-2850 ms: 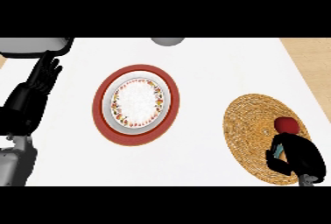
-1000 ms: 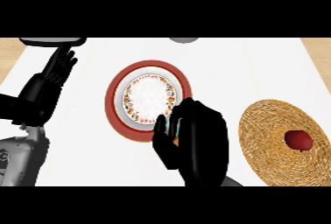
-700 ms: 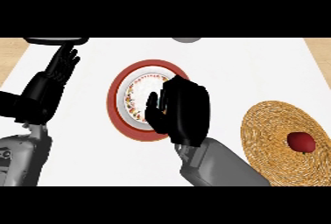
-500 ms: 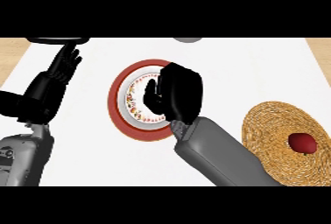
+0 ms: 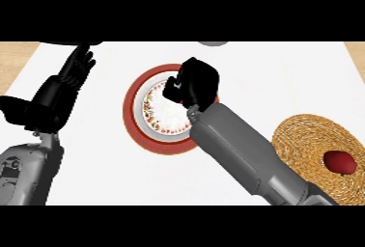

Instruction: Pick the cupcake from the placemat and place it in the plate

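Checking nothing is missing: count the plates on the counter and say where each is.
1. The plate, red-rimmed, sits at the counter's middle, left of the woven placemat, partly covered by the right robot hand. More could be hidden beneath the forearm.

Grey forearms (image 5: 246, 154), black robot hands (image 5: 194, 84)

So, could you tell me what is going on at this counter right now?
The robot's right hand hangs over the round white plate with the red rim, and its grey forearm crosses the white counter. That hand holds the cupcake, mostly hidden by its fingers. A red rounded fruit sits on the round woven straw placemat at the right, and the placing is not yet done. The left hand rests open at the left edge.
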`<state>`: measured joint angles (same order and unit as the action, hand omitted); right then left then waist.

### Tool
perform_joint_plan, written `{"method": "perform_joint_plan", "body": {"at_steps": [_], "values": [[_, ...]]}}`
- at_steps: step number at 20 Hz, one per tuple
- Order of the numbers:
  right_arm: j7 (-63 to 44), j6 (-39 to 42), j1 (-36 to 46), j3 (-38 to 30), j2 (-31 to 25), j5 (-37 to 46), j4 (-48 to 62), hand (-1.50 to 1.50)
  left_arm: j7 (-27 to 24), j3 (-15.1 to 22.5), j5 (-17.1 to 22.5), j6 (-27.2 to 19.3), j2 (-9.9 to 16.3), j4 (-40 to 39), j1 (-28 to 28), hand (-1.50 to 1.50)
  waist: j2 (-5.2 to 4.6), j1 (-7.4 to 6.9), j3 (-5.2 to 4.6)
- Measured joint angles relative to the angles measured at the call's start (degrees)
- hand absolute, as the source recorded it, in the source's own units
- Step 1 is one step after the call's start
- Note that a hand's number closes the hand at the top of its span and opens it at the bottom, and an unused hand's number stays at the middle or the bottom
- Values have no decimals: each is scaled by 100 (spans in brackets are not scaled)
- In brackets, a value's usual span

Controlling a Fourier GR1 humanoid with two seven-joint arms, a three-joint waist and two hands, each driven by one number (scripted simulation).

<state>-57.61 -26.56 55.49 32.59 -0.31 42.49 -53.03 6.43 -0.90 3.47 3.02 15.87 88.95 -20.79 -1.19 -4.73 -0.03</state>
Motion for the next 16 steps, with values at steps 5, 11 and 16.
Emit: {"method": "perform_joint_plan", "body": {"at_steps": [5,11,16], "values": [[206,-688,182,36,7,-738,641,-150,33,1,45,68,-5,9,-108,0,-28,-125,3],[951,-1657,272,21,8,-1400,952,-150,-80,70,-6,75,-84,-23,-60,0,-56,-199,7],[1455,-2486,427,-107,3,-1774,999,-150,-82,40,-60,15,-96,-56,-76,0,-36,-135,8]]}}
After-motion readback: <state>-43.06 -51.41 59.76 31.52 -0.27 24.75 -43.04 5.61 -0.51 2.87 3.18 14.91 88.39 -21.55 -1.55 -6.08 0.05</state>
